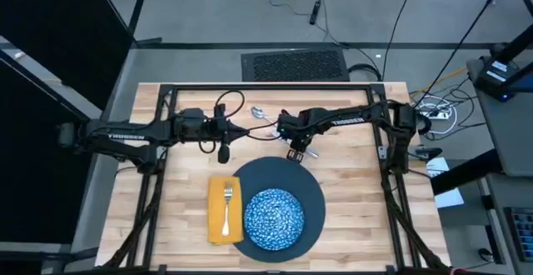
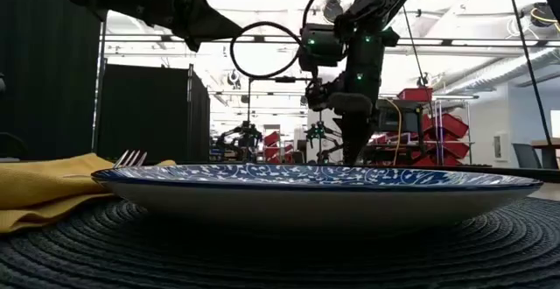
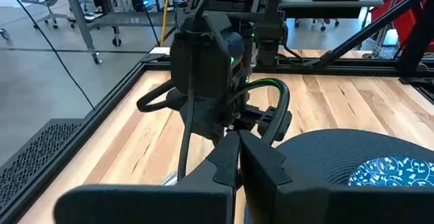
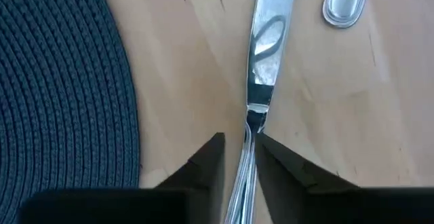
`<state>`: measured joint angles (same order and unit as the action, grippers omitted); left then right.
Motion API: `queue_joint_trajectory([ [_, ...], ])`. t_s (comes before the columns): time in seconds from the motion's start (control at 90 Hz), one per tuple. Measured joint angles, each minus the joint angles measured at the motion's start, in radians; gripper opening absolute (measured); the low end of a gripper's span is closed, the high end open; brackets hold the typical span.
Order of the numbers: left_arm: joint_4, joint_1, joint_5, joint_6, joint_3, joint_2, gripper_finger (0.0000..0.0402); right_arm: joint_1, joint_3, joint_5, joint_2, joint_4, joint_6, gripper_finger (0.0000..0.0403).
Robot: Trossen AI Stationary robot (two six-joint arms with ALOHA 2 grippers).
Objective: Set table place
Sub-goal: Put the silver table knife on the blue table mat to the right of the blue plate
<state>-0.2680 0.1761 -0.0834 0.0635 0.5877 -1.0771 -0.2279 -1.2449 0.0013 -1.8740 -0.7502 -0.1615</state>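
A dark slate-blue round woven mat (image 1: pixel 310 193) lies at the table's near middle with a blue-and-white speckled dish (image 1: pixel 273 218) on it. To its left lies a mustard-yellow napkin (image 1: pixel 218 225), and a silver fork (image 1: pixel 227 204) lies on the napkin. The silver knife (image 4: pixel 266 54) lies on the wood just beyond the mat's far edge, with a spoon (image 4: pixel 346 0) beside it. My right gripper (image 1: pixel 296 152) is down at the knife's handle, open around it. My left gripper (image 3: pixel 237 163) hovers shut and empty to the left of it, above the table. My right gripper has the knife's handle (image 4: pixel 248 153) between its two open fingers, close to where the blade begins. The fingers come from above and lie across the handle's width. The blade (image 4: pixel 268 41) stretches away over the wood; whether it is off the table I cannot tell.
The black frame's posts and rails (image 1: pixel 166 100) run around the tabletop. Bare wood shows to the right of the mat (image 1: pixel 358 192) and at the far left (image 1: pixel 179 162).
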Motion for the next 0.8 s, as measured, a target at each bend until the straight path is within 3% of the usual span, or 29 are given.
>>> queue_joint_trajectory([
  [0.178, 0.000, 0.000, 0.000, 0.002, 0.000, 0.000, 0.0000, 0.000, 0.000, 0.000, -0.009, 0.002, 0.020, 0.0129],
  [0.378, 0.000, 0.000, 0.000, 0.002, 0.000, 0.000, 0.0000, 0.000, 0.000, 0.001, -0.038, 0.002, 0.031, 0.0131],
  [0.533, 0.000, 0.000, 0.000, 0.002, 0.000, 0.000, 0.0000, 0.000, 0.000, 0.052, -0.043, 0.003, 0.030, 0.0111],
  [0.8, -0.001, 0.000, 0.000, 0.002, 0.000, 0.000, 0.0000, 0.000, 0.018, 0.052, -0.042, 0.029, 0.017, 0.0045],
])
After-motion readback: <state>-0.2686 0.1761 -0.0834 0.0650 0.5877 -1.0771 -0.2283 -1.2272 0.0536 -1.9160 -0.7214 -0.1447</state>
